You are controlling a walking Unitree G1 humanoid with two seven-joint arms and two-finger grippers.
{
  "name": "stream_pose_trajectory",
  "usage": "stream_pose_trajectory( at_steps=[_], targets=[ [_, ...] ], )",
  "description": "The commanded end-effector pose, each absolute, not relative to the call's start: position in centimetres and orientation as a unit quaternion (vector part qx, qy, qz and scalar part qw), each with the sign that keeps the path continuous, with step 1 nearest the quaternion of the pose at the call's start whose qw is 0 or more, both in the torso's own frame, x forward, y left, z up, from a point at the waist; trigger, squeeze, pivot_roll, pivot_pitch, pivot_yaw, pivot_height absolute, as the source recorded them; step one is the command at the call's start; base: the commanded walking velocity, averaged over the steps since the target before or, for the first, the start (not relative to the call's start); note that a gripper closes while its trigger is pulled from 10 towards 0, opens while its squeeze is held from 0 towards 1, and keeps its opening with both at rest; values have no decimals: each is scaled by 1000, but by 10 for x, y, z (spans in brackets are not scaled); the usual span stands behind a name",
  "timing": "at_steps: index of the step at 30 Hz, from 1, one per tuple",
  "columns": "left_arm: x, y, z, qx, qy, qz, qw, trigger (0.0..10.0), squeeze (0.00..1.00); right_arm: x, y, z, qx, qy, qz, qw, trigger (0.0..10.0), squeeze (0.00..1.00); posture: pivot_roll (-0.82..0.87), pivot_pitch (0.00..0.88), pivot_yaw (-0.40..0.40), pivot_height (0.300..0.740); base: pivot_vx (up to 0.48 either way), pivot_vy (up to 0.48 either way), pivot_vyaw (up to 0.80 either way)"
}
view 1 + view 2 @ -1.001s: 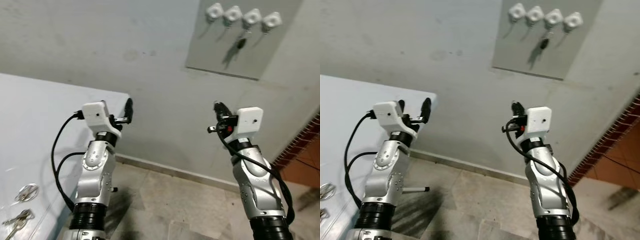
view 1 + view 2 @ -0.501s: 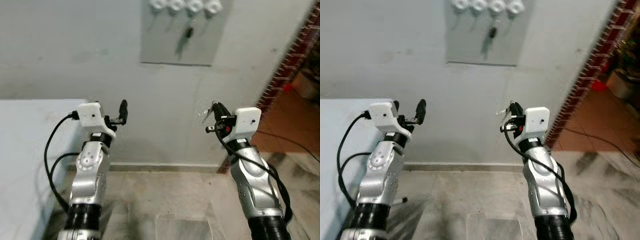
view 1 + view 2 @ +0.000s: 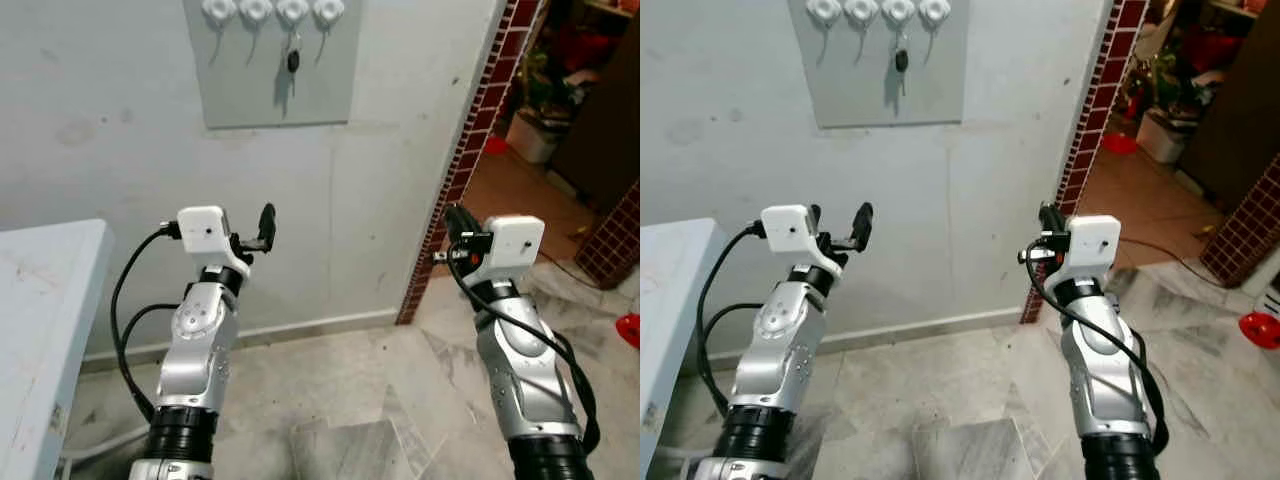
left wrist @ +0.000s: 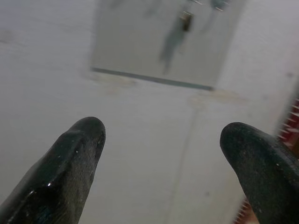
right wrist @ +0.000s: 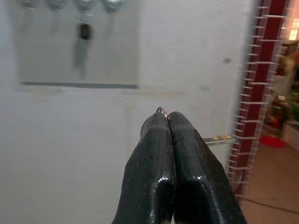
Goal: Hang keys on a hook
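Below the hook panel (image 3: 278, 62), right end effector (image 5: 164, 122) is clenched on what looks like a key ring (image 5: 161, 110), mostly hidden; left end effector (image 4: 163, 140) gapes wide, released. Another key (image 3: 292, 61) hangs at 12 o'clock.

We see both arms raised forward, elbows bent. Left gripper (image 3: 256, 232) fingers spread wide apart. Right gripper (image 5: 167, 122) fingers pressed together, a metal ring peeking at the tips.

Head downward; wrists toward wall (image 3: 420, 150)
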State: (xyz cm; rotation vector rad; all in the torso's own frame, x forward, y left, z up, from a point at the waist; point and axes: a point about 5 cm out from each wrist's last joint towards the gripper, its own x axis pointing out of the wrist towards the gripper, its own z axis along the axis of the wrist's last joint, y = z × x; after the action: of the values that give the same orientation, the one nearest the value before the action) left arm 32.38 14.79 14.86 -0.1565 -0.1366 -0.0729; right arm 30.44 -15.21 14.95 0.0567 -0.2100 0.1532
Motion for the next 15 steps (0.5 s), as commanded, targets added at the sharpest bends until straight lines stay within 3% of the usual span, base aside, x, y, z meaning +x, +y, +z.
stream_pose_trajectory(
  at_steps=[1,12,15],
  targets=[
    [323,147,150,-77,-69,-40,994,10000,0,304,-154,158,19,-122,76,989,10000,0,-59,0,-22,740,0,0,0],
    [322,145,151,-87,-72,-46,993,10000,0,299,-158,156,10,-123,76,989,10000,0,-64,0,-22,740,0,0,0],
    [321,146,152,-90,-74,-45,992,10000,0,299,-158,156,10,-123,77,989,10000,0,-63,0,-22,740,291,0,0]
  ],
)
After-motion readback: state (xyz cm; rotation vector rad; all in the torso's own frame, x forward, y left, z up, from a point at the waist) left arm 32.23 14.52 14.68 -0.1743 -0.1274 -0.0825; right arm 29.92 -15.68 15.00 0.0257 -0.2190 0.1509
